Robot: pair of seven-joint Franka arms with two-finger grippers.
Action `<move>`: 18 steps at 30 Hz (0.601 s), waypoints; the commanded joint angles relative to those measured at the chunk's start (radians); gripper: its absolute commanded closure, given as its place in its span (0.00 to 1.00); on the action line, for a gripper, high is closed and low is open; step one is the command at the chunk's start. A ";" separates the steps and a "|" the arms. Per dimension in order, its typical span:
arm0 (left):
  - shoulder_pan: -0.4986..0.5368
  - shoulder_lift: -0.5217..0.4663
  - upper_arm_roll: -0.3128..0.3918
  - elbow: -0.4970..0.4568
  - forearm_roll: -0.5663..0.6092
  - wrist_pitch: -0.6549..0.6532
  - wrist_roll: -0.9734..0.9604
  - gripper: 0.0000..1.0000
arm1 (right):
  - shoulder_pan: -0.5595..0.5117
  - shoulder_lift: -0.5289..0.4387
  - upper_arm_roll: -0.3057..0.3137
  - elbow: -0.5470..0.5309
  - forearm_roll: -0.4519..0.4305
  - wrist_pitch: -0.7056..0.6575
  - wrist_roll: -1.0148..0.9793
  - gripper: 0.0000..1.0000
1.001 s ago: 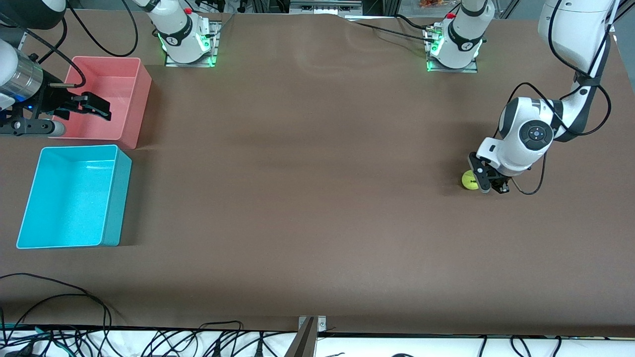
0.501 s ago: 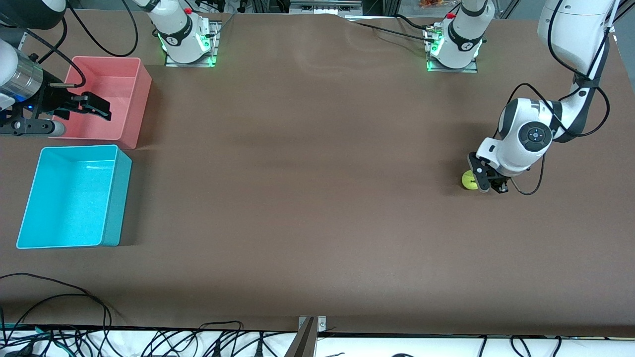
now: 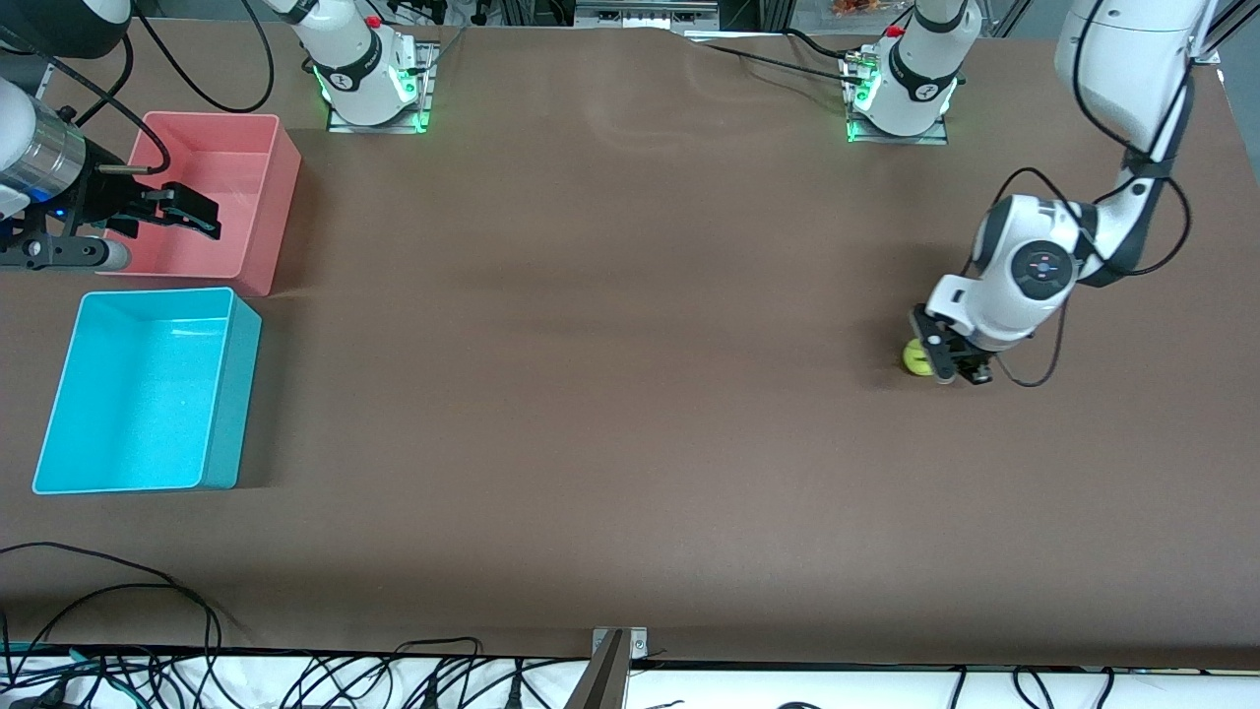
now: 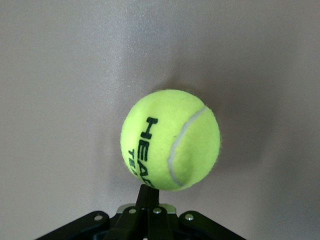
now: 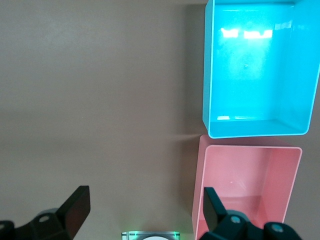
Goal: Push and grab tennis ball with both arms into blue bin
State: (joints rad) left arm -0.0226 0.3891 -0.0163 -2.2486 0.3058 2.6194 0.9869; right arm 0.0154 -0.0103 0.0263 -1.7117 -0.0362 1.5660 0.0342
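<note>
Pressing against the tennis ball (image 3: 916, 358), the left gripper (image 3: 953, 362) is down at table level toward the left arm's end of the table (image 3: 610, 325). In the left wrist view its fingers (image 4: 146, 197) are drawn together into a single narrow tip, closed on nothing, and that tip touches the ball's fuzzy surface just beside the black "HEAD" lettering. The ball sits on the brown table, on the side of the gripper that faces the right arm's end. It is not held, only contacted. The left arm (image 3: 1029, 276) bends down to it from above, black cable looping round the wrist.

At the right arm's end, the right gripper (image 3: 182, 210) hangs over the pink bin (image 3: 258, 207). Its fingers (image 5: 76, 210) are spread wide apart with nothing between them. The right arm (image 3: 39, 167) waits there.

The blue bin (image 3: 224, 394) stands just beside the pink bin and nearer to the front camera, their walls close together. Both bins appear under the right wrist camera, nothing inside either. Ball and blue bin are well apart, most of the table's length between them.

Green lights glow at both arm bases (image 3: 374, 94) along the table's edge farthest from the front camera.
</note>
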 commanded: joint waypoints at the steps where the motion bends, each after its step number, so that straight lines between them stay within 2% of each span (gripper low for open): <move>1: -0.056 0.019 -0.062 0.050 -0.030 0.002 -0.166 1.00 | -0.005 0.003 0.003 0.021 0.001 -0.020 -0.010 0.00; 8: -0.138 0.030 -0.120 0.153 -0.031 -0.050 -0.404 1.00 | -0.005 0.003 0.003 0.021 0.001 -0.020 -0.010 0.00; 10: -0.148 0.030 -0.123 0.176 -0.033 -0.079 -0.413 1.00 | -0.005 0.003 0.003 0.021 0.001 -0.020 -0.010 0.00; 18: -0.135 0.027 -0.123 0.172 -0.031 -0.087 -0.399 1.00 | -0.003 0.001 0.004 0.020 -0.001 -0.021 0.000 0.00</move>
State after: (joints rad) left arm -0.1770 0.3987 -0.1433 -2.0937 0.3052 2.5455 0.5641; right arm 0.0154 -0.0103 0.0263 -1.7117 -0.0362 1.5659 0.0342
